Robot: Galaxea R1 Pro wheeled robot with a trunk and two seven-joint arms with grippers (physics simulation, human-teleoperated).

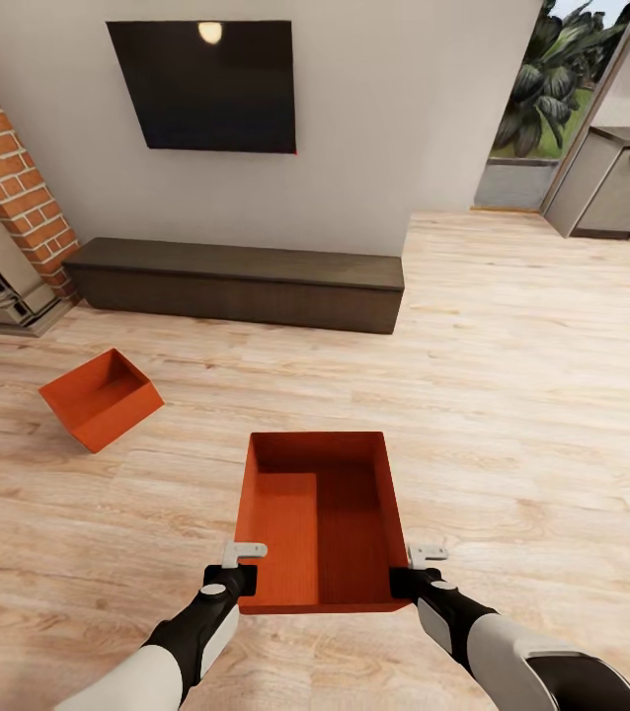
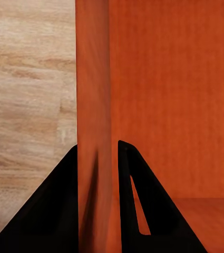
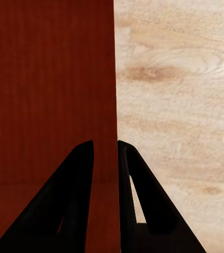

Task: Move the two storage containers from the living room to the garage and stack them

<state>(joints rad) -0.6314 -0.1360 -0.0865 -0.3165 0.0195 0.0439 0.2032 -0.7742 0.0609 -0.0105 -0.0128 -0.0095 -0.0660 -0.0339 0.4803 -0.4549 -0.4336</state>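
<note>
An orange-red storage container (image 1: 320, 518) is held in front of me over the living room's light wood plank floor (image 1: 512, 415). My left gripper (image 1: 240, 573) is shut on its left wall (image 2: 93, 105), one finger (image 2: 143, 211) inside and one outside. On the opposite wall (image 3: 115, 79) my right gripper (image 1: 409, 578) is shut the same way, straddling the rim. The second storage container (image 1: 103, 397) lies tilted on the planks at the left, near the fireplace. The garage is out of view.
A long dark low cabinet (image 1: 241, 281) runs along the white wall under the wall TV (image 1: 206, 84). The brick fireplace (image 1: 4, 207) stands at the far left. An opening with grey cabinets (image 1: 621, 183) and plants behind glass lies at the far right.
</note>
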